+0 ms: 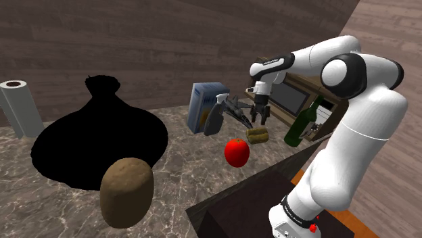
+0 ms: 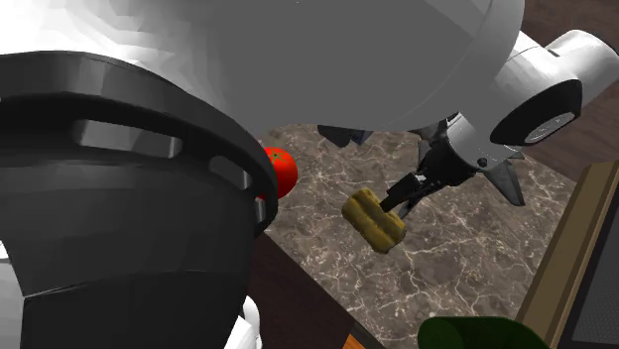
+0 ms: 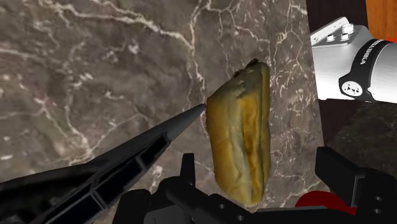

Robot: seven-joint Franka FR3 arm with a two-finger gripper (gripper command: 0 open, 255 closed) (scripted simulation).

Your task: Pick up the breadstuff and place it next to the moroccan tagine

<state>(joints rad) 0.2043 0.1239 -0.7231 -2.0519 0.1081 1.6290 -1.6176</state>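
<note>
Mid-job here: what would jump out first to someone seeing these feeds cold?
A big pure-black bulbous shape dominates the shoulder view's left, with a brown potato in front of it, nearer the camera. Toward that view's right, the black gripper hangs open over the yellow-brown bread on the marble counter, with a red tomato beside it.

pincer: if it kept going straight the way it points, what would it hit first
Probably the bread roll, straight ahead of the open pincer; behind it, the marbled countertop. Depth is unclear.
</note>
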